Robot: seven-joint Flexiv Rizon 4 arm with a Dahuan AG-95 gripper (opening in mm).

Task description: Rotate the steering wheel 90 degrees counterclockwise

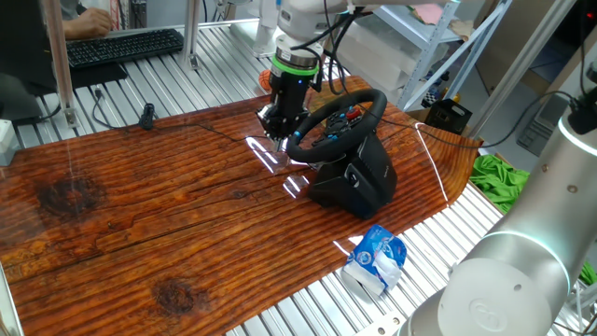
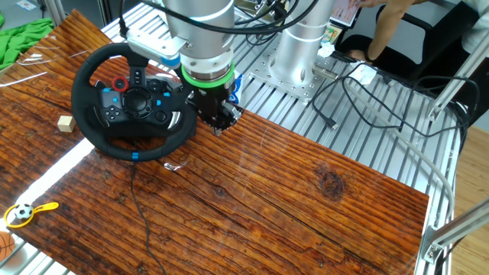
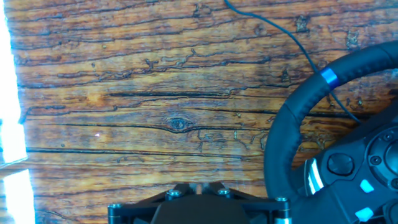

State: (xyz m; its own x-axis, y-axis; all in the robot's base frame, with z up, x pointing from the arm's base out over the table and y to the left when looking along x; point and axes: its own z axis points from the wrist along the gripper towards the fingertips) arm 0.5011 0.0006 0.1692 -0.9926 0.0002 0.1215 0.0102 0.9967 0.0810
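A: Where is the steering wheel [image 1: 338,119] right now?

B: In one fixed view it sits right of centre on the wooden bench [image 1: 140,224], tilted on its bulky black base [image 1: 359,177]. In the other fixed view it fills the upper left, its face toward the camera, with a red ring button [image 2: 120,85] on the hub and a small blue mark [image 2: 135,156] at the bottom of the rim.

A: And the gripper [image 1: 275,128]?

B: It points down at the bench just beside the wheel's rim, on the left of the wheel in one fixed view and on its right [image 2: 219,122] in the other. The jaws are closed together with nothing between them. I cannot tell whether they touch the rim; they look just outside it.

A: What does the hand view give?

B: Mostly wood grain, with the wheel's rim [image 3: 292,130] curving down the right side, a blue mark [image 3: 328,77] on it, and lit hub buttons in the lower right corner. A thin cable [image 3: 273,31] runs across the wood at the top. The gripper's black fingers show along the bottom edge.

A: Anything else on the bench?

B: A small wooden block [image 2: 66,124] left of the wheel, and a yellow toy with a little football [image 2: 24,211] at the lower left edge. A crumpled blue and white packet [image 1: 375,261] lies on the metal slats below the wheel's base.
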